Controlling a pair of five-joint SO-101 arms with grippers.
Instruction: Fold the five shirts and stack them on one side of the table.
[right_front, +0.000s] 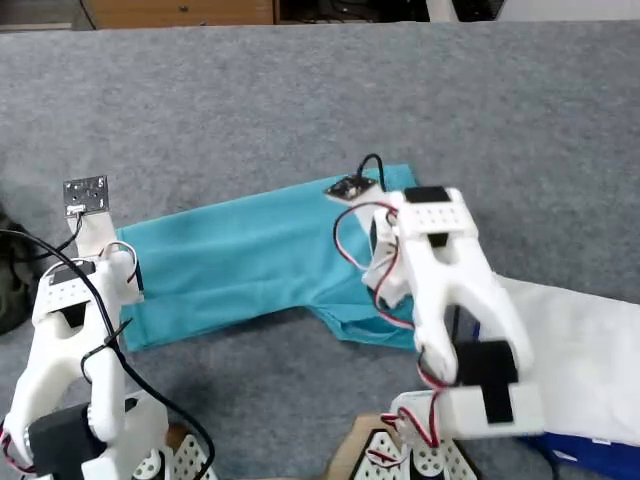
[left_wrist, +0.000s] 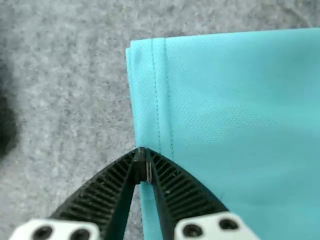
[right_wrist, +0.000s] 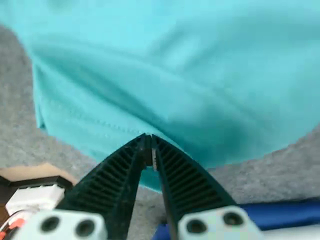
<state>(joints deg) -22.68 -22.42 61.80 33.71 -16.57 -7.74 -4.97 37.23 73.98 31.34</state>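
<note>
**tablewatcher:** Quick look at your setup. The teal shirt (right_front: 250, 255) lies flat on the grey felt worktop (right_front: 400, 90), folded into one long band. It runs at a slant from your left arm up toward your right arm. What are the end effectors doing?

**foldfan:** Your left end effector (left_wrist: 143, 162) has its jaws closed right to the tips, pinching the hemmed end of the teal shirt. That's the end nearest the left arm. The right end effector (right_wrist: 149, 147) is closed down the same way, with its tips nipped on a fold of the same shirt at the other end.

**tablewatcher:** How does the fabric look up close?

**foldfan:** It's a fine mesh knit, the sporty kind, in plain turquoise. The hem by your left end effector has two straight rows of stitching, and the layers sit stacked neatly at that edge. At the right end it's looser. A sleeve (right_front: 365, 325) pokes out toward the arm bases, and the cloth bunches into soft ridges near the tips.

**tablewatcher:** Anything else on the worktop?

**foldfan:** A white shirt (right_front: 580, 350) is spread out beside your right arm, near the teal one. A blue item (right_front: 585, 450) peeks out from under its near edge. There's also a dark bundle (right_front: 10, 270) at the far left edge.
</note>
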